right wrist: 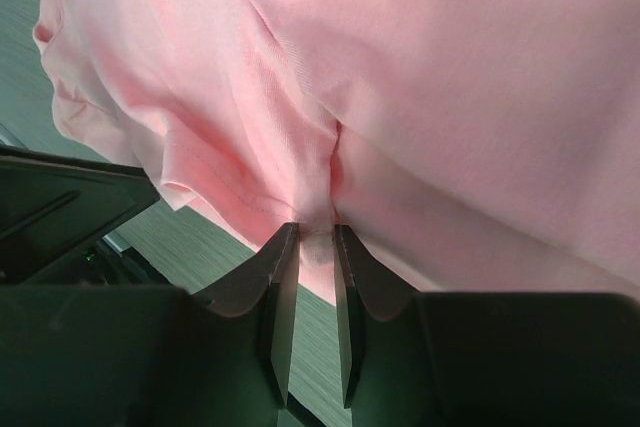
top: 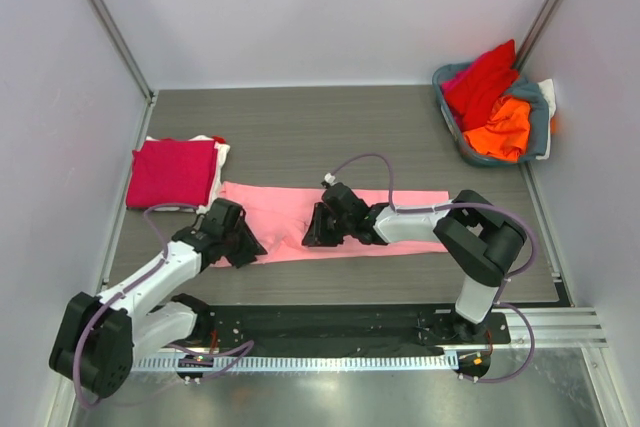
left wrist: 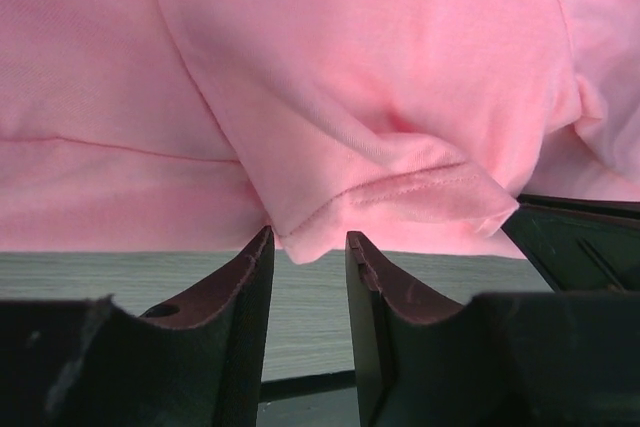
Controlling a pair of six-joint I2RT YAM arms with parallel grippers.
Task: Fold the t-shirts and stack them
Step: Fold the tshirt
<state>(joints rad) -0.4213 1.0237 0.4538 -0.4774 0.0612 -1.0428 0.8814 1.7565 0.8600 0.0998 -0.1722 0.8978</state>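
Where the overhead camera looks down: the pink shirt point(top: 400, 217) lies flat on the table point(top: 300, 127) as a long band, its long axis running left to right
Claws from above: the left claw point(top: 243, 247) sits at the near long edge by the band's left end, and the right claw point(top: 318, 232) is at the same edge near the middle; the cloth stretches away from both
Neighbours: a folded crimson shirt point(top: 170, 175) lies just beyond the left end; the basket point(top: 541, 122) is well apart at the far right
Left wrist view: the left claw point(left wrist: 308, 237) has its fingers apart, with a hem corner of the pink shirt point(left wrist: 350, 67) just at their mouth, not seen pinched
Right wrist view: the right claw point(right wrist: 315, 232) is clamped narrow on a fold of the pink shirt point(right wrist: 450, 67)
Judgement: the coming fold likely turns on both claws holding that one near edge, so the left one needs its grip first; the left arm is nearer the crimson shirt
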